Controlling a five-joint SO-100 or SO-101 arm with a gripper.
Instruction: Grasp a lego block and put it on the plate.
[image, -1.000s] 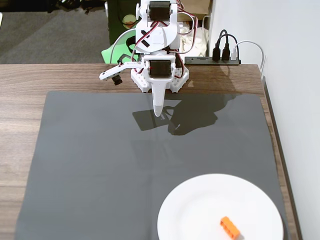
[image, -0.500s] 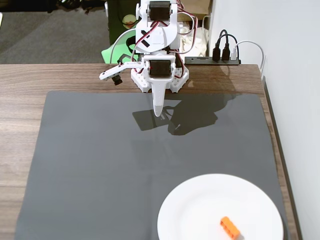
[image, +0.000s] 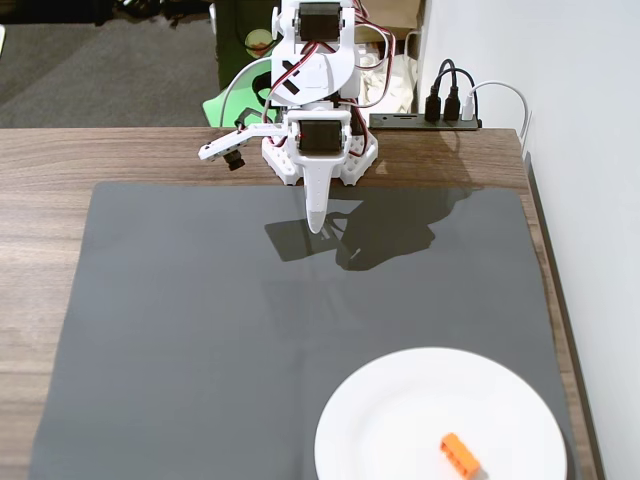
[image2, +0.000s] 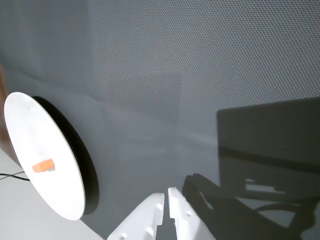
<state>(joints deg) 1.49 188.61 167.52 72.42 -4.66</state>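
Gripper (image2: 166, 196) at wrist view's 6 o'clock, fingers nearly touching, empty. Block (image: 459, 455) rests on plate (image: 400, 400), 5 o'clock in fixed view; task looks done, arm parked clear.

Bright, even light; the arm (image: 318, 110) throws hard shadows across the gray mat (image: 200, 330); both views sharp.

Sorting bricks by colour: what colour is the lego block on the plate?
Bright orange; the lego block shows best in the fixed view, on the white plate.
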